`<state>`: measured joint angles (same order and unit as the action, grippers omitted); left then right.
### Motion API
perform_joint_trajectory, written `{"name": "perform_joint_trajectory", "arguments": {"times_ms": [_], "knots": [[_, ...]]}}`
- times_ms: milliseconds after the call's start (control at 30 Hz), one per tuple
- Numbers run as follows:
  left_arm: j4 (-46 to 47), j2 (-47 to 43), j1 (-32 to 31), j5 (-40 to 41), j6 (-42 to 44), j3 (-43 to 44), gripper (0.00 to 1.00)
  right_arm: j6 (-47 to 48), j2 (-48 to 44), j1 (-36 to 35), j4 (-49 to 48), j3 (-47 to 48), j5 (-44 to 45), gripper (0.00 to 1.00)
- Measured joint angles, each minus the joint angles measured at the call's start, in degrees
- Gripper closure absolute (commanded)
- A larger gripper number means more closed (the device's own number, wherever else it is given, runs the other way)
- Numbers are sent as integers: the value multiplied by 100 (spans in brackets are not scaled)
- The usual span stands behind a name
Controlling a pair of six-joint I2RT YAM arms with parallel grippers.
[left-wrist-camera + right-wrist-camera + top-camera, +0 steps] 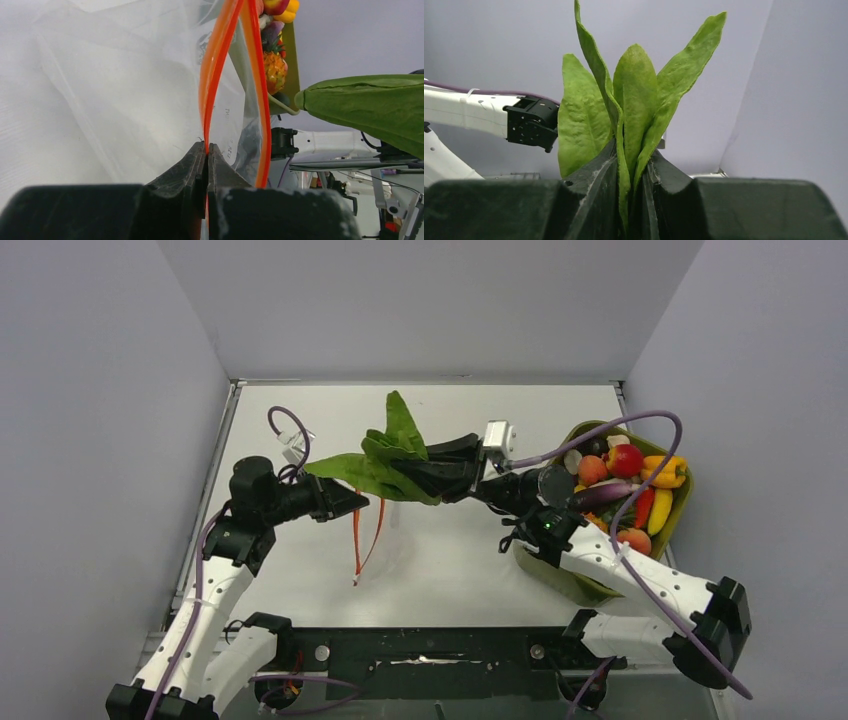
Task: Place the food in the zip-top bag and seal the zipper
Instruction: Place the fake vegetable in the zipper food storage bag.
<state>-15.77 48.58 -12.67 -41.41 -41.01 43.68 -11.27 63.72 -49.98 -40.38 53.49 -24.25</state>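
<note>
My right gripper (432, 480) is shut on a bunch of green toy leaves (385, 462), held above the middle of the table; the leaves (634, 100) stand up between its fingers (591, 185). My left gripper (362, 502) is shut on one side of the orange-red zipper (212, 75) of the clear zip-top bag (125, 90), holding it up so its mouth (366, 532) hangs open just below the leaves. The tip of the leaves (365, 105) shows at the right of the left wrist view.
An olive-green tub (676, 512) at the right holds several toy fruits and vegetables (625, 462); it also shows in the left wrist view (291, 65). The right arm's forearm (620, 565) lies over the tub's near side. Grey walls enclose the table.
</note>
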Motion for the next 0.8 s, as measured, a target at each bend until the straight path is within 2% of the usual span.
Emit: {"name": "perform_joint_trajectory", "arguments": {"times_ms": [533,800], "knots": [[525,15,-4,-409,-363,-90,100,-225,1779,-507,-2107,973,-664,100],[588,22,-7,-452,-450,-155,100,-118,2302,-562,-3051,1014,-778,100]]}}
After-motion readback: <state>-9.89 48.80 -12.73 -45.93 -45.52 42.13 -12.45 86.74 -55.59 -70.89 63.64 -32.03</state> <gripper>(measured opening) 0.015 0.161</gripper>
